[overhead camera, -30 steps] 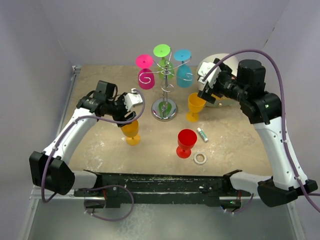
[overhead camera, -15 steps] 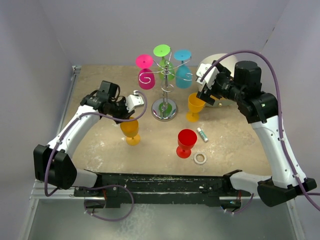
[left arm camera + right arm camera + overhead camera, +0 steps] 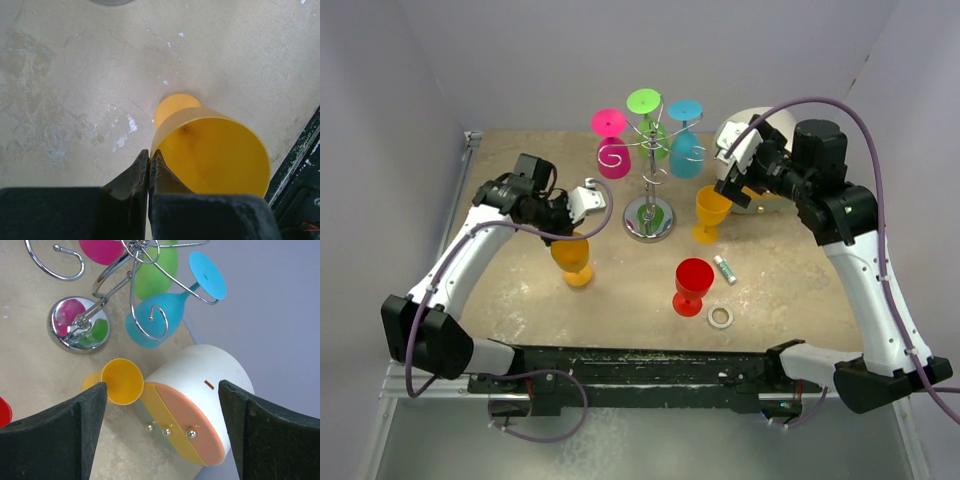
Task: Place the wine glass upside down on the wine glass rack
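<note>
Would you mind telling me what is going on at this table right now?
The left gripper is shut on the rim of a yellow glass, apart from the rack. The right gripper hangs open over a second yellow glass beside the white box. The rack carries a pink glass, a green glass and a blue glass upside down. A red glass stands on the table.

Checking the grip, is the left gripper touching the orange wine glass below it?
Touching. The left wrist view shows the left gripper pinched shut on the rim wall of the orange wine glass, with no gap.
</note>
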{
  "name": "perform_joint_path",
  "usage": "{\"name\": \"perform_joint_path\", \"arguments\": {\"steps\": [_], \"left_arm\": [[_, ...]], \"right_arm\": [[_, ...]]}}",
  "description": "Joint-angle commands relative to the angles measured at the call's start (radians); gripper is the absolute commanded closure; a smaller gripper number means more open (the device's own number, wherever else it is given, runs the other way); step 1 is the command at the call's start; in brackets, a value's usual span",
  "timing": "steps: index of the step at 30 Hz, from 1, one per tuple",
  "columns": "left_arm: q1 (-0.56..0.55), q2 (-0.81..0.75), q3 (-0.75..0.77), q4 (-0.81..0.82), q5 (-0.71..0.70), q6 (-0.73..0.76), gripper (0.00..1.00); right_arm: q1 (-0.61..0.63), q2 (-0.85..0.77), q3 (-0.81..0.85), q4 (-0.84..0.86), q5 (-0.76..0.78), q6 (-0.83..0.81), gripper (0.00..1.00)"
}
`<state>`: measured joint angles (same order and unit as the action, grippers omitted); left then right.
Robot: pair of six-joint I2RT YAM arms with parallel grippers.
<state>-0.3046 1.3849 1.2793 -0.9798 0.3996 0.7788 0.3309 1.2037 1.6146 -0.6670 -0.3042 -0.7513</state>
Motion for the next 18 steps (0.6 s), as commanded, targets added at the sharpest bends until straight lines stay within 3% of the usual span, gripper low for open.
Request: {"name": "perform_joint_path", "arguments": {"steps": [1,7,11,18], "left_arm": [[-0.004,-0.080,0.120,-0.110,0.012,0.026,1.00],[-0.005,-0.181,0.253,-0.219,0.118,0.020,1.00],[-0.005,-0.289,0.308,-0.205,0.229,-0.020,1.00],[0.041,-0.317,0.459,-0.217,0.440,-0.127,1.00]], "right_arm": [[-0.015,-0.012,0.029,0.024,-0.050,0.025,0.06],[-0.039,-0.013,0.066,-0.046,-0.223,0.020,0.03],[-0.079,-0.008,0.117,-0.082,-0.392,0.031,0.00],[-0.165,0.008,0.190,-0.039,-0.654,0.203,0.00]]}}
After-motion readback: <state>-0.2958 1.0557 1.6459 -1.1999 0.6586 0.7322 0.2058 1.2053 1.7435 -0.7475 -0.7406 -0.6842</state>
